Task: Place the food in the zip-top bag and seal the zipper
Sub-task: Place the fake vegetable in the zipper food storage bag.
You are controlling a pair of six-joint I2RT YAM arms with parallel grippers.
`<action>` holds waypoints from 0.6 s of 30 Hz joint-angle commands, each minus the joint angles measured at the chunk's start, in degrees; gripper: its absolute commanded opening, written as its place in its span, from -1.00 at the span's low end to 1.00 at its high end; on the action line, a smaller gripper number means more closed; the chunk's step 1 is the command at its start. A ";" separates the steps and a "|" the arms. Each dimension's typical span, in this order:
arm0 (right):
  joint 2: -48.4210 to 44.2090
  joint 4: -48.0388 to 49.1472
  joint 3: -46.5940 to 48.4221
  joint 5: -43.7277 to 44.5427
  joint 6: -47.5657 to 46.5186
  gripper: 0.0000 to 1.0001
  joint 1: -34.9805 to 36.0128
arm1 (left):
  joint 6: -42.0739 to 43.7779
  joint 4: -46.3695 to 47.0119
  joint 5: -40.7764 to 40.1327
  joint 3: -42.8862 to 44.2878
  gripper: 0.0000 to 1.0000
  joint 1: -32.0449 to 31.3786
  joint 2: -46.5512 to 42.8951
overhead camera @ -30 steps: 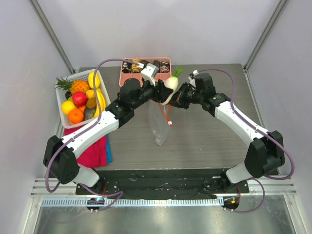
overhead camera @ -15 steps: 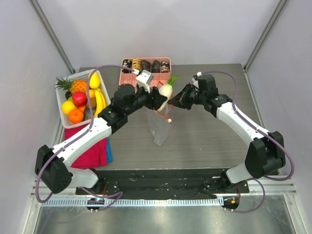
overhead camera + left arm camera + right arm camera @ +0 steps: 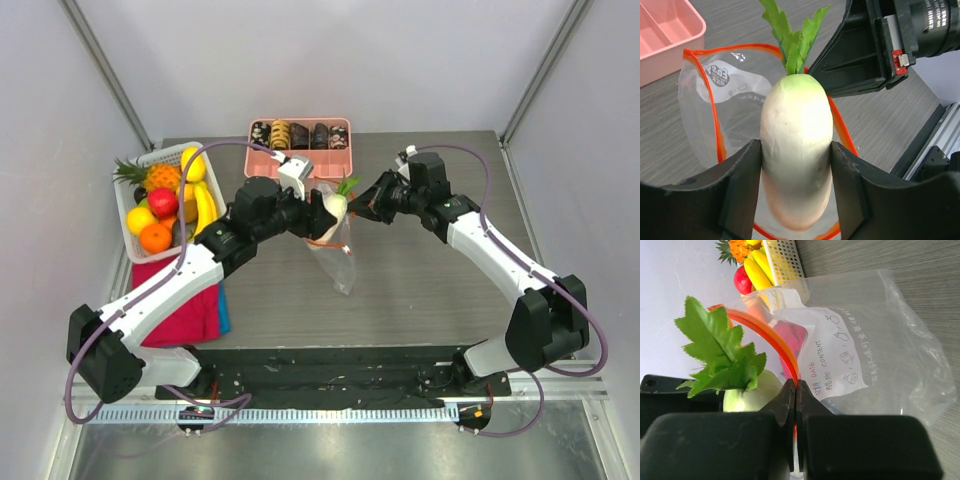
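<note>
The left fingers (image 3: 742, 190) are gripping the white radish (image 3: 796, 135) by its sides, leaves up, its lower end sitting in the open mouth of the zip-top bag (image 3: 735, 115). The right fingers (image 3: 850, 450) are pinching the zipper (image 3: 765, 332) tight, holding that edge up over the counter (image 3: 430, 270).

Overhead camera: fixed above and behind my two bases, looking down and forward over the whole table (image 3: 430, 270). It stands far off, with both arms in frame.

Left wrist camera: it sits behind my left pincer (image 3: 796, 165) and looks along the fingers, very close on the white radish (image 3: 796, 125) and the zip-top bag (image 3: 705, 120).

Right wrist camera: it sits behind my right pincer (image 3: 796, 390), rolled sideways and close on the zipper (image 3: 775, 342).

All three views share the radish and the bag mouth. The overhead and right wrist views also share the white basket (image 3: 782, 262).
</note>
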 commanded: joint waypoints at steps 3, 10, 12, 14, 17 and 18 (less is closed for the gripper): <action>-3.55 2.73 -0.30 -0.34 -0.82 -0.98 -0.23 | -1.01 -1.15 -1.28 2.54 0.62 -0.18 -2.61; -4.52 2.47 -0.74 -0.26 -1.96 -0.98 -0.31 | -0.92 -10.54 -7.77 5.97 0.74 2.10 -4.10; -4.69 2.38 -1.09 -0.35 -2.40 -0.98 -0.23 | -1.62 -13.27 -10.23 6.06 0.65 2.81 -4.02; -5.05 2.47 -1.27 -0.35 -2.84 -0.98 -0.23 | -2.24 -15.91 -10.86 5.80 0.51 3.25 -3.40; -5.75 2.20 -1.53 0.09 -4.24 -0.98 -0.23 | -4.17 -16.97 -9.37 6.32 0.47 3.42 -1.83; -5.84 2.03 -1.44 0.09 -4.86 -0.98 -0.31 | -4.53 -16.89 -7.37 6.76 0.47 3.43 -1.30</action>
